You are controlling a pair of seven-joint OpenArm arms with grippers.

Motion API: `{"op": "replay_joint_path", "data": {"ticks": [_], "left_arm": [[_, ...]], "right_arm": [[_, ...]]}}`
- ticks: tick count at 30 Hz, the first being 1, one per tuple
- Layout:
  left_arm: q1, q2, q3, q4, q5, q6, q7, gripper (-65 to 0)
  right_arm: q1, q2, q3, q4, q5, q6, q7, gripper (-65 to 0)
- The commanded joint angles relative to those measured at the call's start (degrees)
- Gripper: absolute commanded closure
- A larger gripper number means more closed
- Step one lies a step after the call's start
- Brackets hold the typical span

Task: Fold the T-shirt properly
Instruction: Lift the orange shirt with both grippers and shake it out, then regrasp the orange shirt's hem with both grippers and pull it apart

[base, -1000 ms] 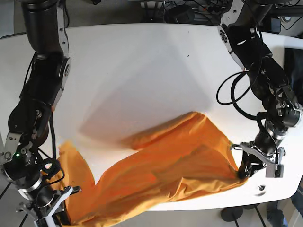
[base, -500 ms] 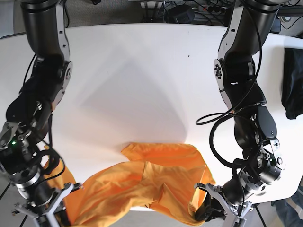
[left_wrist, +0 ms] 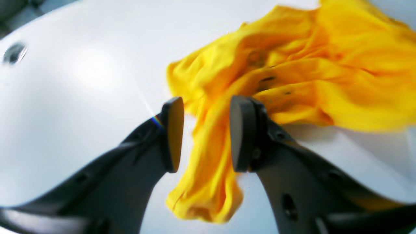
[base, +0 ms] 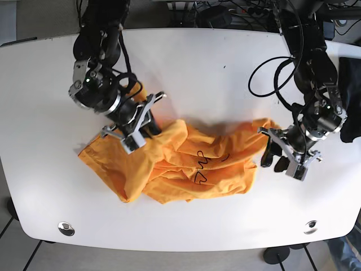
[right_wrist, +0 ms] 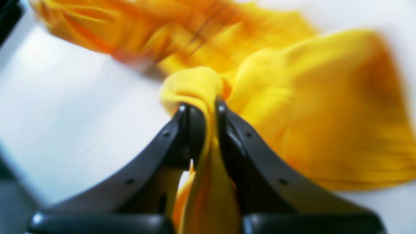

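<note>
The orange-yellow T-shirt (base: 192, 164) lies crumpled on the white table (base: 197, 73), with a black print showing near its middle. My right gripper (base: 141, 132), on the left of the base view, is shut on a bunched fold of the shirt (right_wrist: 325, 97); the right wrist view shows the jaws (right_wrist: 199, 109) pinching the cloth. My left gripper (base: 273, 155) is at the shirt's right end. In the left wrist view it (left_wrist: 204, 107) is open, with a strip of the shirt (left_wrist: 292, 65) showing beyond the empty, spread fingers.
A black cloth (base: 351, 96) lies at the table's right edge. Cables and power strips (base: 225, 11) sit behind the far edge. Two round metal fittings (base: 66, 227) (base: 309, 227) are near the front edge, below the shirt.
The right arm has swung from the front edge to the middle of the table, bringing the shirt fully onto it. The left gripper's jaws now stand apart clear of the cloth.
</note>
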Motion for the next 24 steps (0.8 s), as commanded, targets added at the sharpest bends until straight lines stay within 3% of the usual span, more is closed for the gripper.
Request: {"op": "replay_joint_path", "data": {"ticks": [1, 5, 8, 10, 11, 12, 14, 18, 21, 24], "left_arm": [[1.35, -0.87, -4.51, 2.11, -0.92, -0.04, -1.40, -28.6], [6.88, -0.87, -9.17, 4.31, -0.92, -0.04, -1.40, -38.8], [10.58, -0.51, -9.08, 4.57, -0.92, -0.04, -1.58, -38.8], [11.19, 0.63, -7.15, 4.66, -1.01, -0.04, -1.58, -38.9], [11.37, 1.60, -4.95, 4.75, -1.01, 0.04, -1.58, -38.9], [11.37, 2.30, -3.63, 5.01, -0.83, 0.22, -1.58, -38.9], [11.37, 4.23, -0.64, 5.19, -0.57, 0.31, -1.67, -38.9], [11.37, 8.19, 4.81, 5.10, -0.48, 0.40, -3.16, -38.9], [11.37, 9.86, 11.58, 5.01, -0.39, 0.40, -5.89, -38.6], [11.37, 11.53, 19.40, 4.92, 4.44, 1.98, -6.33, -38.5]], "right_arm": [[-2.93, -0.07, -0.57, 1.11, 1.81, 0.10, 1.69, -2.2], [-9.88, 1.95, -1.36, 1.02, 1.98, 0.63, 1.69, -2.4], [-11.90, 6.00, -10.41, 1.02, 1.98, 0.45, 1.69, -4.4], [-11.72, 7.31, -14.54, 1.02, 1.98, 0.10, 1.86, -15.9], [-11.46, 7.23, -14.63, 1.02, 1.98, 0.10, 1.86, -27.7], [-10.76, 7.14, -14.63, 1.02, 1.98, 0.10, 1.95, -35.2], [-8.29, 7.14, -14.63, 1.02, 1.98, 0.10, 1.95, -46.1], [-3.19, 6.70, -9.36, 1.02, 1.98, 0.45, 2.04, -44.2], [1.73, 6.17, -0.13, 0.93, 1.98, 0.63, 1.95, -42.5], [6.30, 6.44, 4.80, 0.32, 1.98, 0.63, 1.86, -42.8]]}}
